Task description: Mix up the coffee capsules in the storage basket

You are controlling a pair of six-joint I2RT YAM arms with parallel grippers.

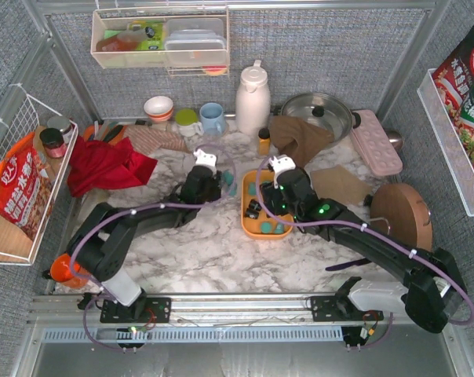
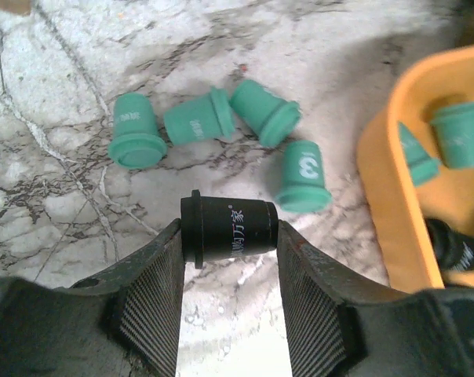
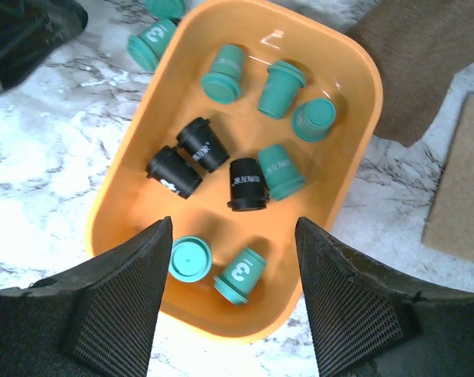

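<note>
The orange storage basket (image 1: 248, 216) lies mid-table. In the right wrist view the basket (image 3: 361, 149) holds several teal capsules (image 3: 279, 170) and three black capsules (image 3: 247, 184). My right gripper (image 3: 233, 259) is open and empty just above its near end; in the top view the right gripper (image 1: 274, 198) hangs over the basket. My left gripper (image 2: 229, 236) is shut on a black capsule (image 2: 229, 229), lying sideways between the fingertips, left of the basket (image 2: 386, 196). Several teal capsules (image 2: 196, 124) lie on the marble beyond it. In the top view the left gripper (image 1: 212, 184) is beside the basket.
A red cloth (image 1: 103, 165) lies at the left, a brown cloth (image 1: 300, 137) and an amber bottle (image 1: 264, 141) behind the basket. A white jug (image 1: 253, 98), pot (image 1: 319, 114), cups (image 1: 213, 118) and pink tray (image 1: 376, 141) line the back. A round wooden board (image 1: 402, 212) is at the right.
</note>
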